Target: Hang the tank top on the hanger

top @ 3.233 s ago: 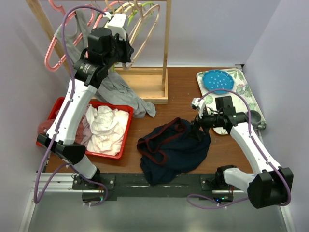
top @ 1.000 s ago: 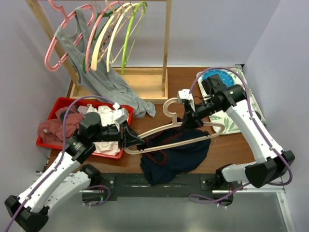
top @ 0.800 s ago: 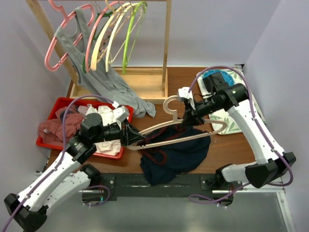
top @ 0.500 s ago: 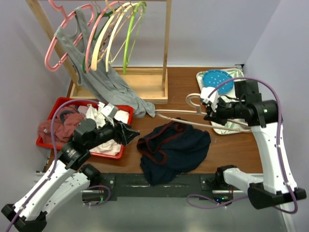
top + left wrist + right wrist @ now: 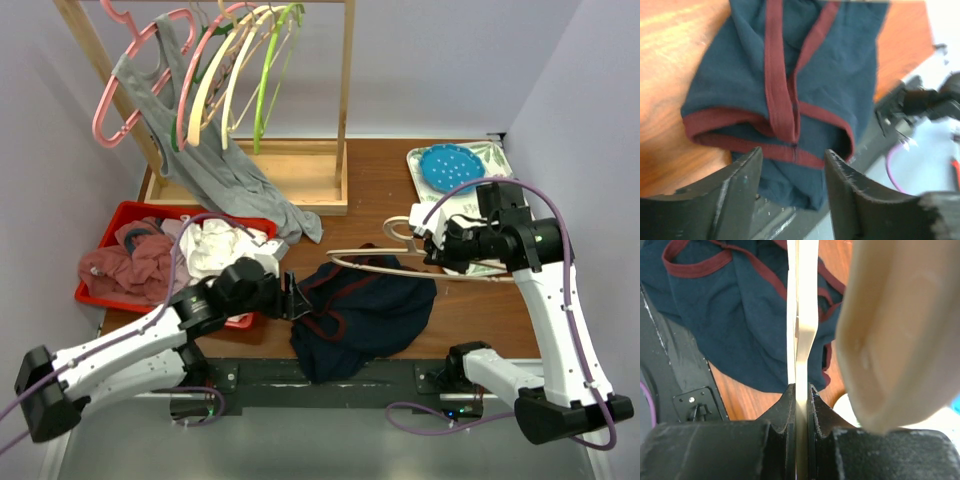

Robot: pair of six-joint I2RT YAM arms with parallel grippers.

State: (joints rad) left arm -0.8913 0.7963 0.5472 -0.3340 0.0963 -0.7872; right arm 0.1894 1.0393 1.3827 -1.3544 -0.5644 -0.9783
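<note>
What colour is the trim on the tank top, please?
Dark red trim on the tank top; clearest in left wrist view.

we held our left arm low, its elbow swung out to the near left and its forearm reaching right along the front. our left gripper [image 5: 293, 297] pointed right and down, its jaws parted with nothing between them. our right arm rose tall from an elbow at the near right, wrist bent to point left. our right gripper [image 5: 433, 243] was clamped tight on the hanger [image 5: 801, 290], pinching its thin edge.
</note>
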